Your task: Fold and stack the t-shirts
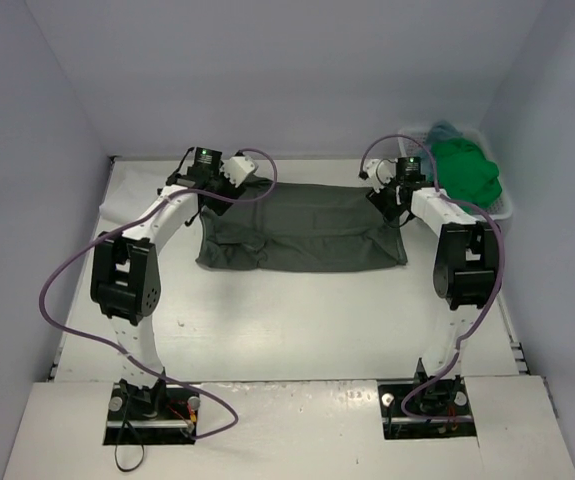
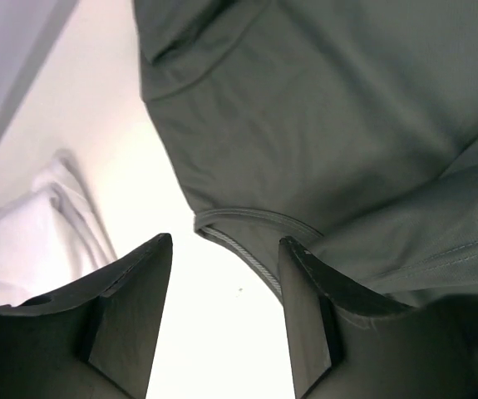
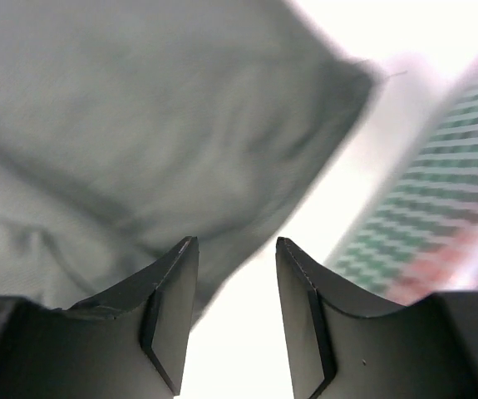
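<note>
A dark grey t-shirt [image 1: 302, 228] lies folded in a wide strip across the back of the table. My left gripper [image 1: 203, 200] hovers at its left end and my right gripper [image 1: 396, 205] at its right end. In the left wrist view the gripper [image 2: 226, 245] is open over bare table, with the grey t-shirt [image 2: 330, 125] and its collar just ahead. A white t-shirt [image 2: 27, 241] lies bunched to the left. In the right wrist view the gripper [image 3: 237, 243] is open, empty, at the grey t-shirt's [image 3: 139, 125] corner. A green t-shirt [image 1: 465, 170] and a teal-blue one [image 1: 445, 130] sit in the basket.
The white lattice basket [image 1: 505, 208] stands at the back right, close beside my right gripper; its wall [image 3: 438, 224] shows in the right wrist view. Pale walls close in the table on the left, back and right.
</note>
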`<state>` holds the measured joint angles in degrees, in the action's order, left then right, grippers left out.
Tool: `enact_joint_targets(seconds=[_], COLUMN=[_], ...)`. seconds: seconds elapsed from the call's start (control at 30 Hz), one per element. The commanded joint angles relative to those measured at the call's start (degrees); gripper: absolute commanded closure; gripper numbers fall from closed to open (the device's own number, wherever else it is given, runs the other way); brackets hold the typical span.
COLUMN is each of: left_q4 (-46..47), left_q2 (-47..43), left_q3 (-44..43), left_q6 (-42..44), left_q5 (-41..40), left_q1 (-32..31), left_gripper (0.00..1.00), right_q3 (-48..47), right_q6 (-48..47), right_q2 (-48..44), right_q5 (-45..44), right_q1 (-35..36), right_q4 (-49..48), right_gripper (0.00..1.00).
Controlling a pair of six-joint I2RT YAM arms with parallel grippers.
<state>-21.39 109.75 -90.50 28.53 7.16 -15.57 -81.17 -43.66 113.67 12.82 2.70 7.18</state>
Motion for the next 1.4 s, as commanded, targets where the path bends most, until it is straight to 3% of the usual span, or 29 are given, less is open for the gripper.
enact_joint_targets(seconds=[0.0, 0.4, 0.6, 1.0, 1.37], left_q4=[-1.37, -6.29, -6.74, -6.74, -11.30], left_q2=[-2.36, 9.59, 12.59, 14.96, 20.32], left_q3=[-5.73, -23.65, -27.27, -29.03, -39.30], left_q6=[1.26, -1.20, -1.64, -1.38, -0.94], left_q5=[-1.35, 0.40, 1.72, 2.60, 3.91], left_q1=[0.54, 2.91, 4.06, 4.76, 4.85], left_gripper=[0.51, 0.51, 0.51, 0.51, 0.51], right_q3=[-5.93, -24.71, -33.08, -39.42, -45.57], right_q6=[1.91, 4.02, 3.67, 4.02, 3.41], right_q2=[-3.46, 12.96, 20.61, 26.08, 31.00], right_q5=[-3.85, -0.96, 0.54, 2.38, 7.48], right_q1=[0.03, -0.42, -0.77, -2.17, -5.07], right_q4=[-1.11, 0.72, 3.63, 5.04, 10.83], right_gripper=[0.60, 0.55, 0.54, 0.52, 0.51])
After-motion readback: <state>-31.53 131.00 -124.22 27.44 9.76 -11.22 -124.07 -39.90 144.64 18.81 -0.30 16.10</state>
